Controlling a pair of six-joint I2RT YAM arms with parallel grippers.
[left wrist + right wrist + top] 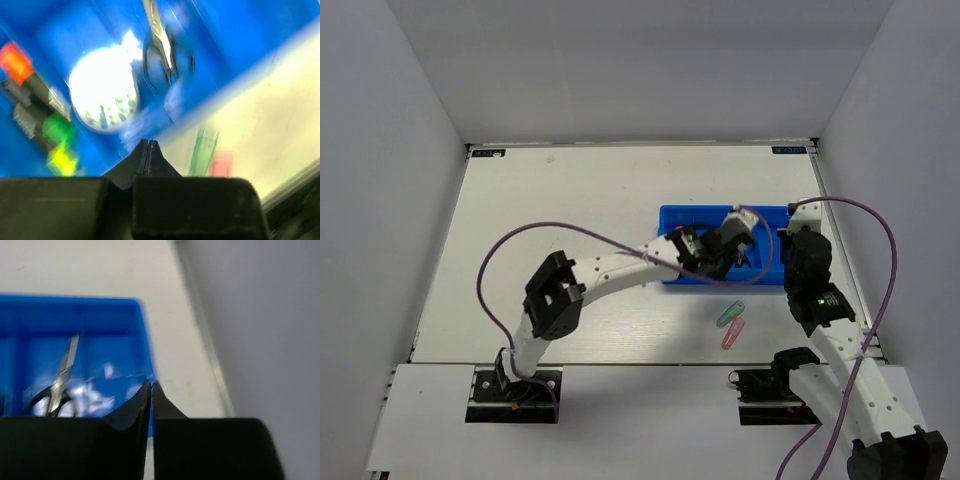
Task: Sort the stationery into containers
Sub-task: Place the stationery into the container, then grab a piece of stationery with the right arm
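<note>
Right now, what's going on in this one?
Both arms reach over the blue bin, which already holds scissors, a round disc and markers. The left gripper has its jaws shut and empty; the right gripper holds nothing either. A green piece and a pink piece lie on the table beside the bin.

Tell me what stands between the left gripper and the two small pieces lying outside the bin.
Only the blue bin's near wall: the left gripper, shut, is over the bin, the green piece and pink piece just outside on the table.
</note>
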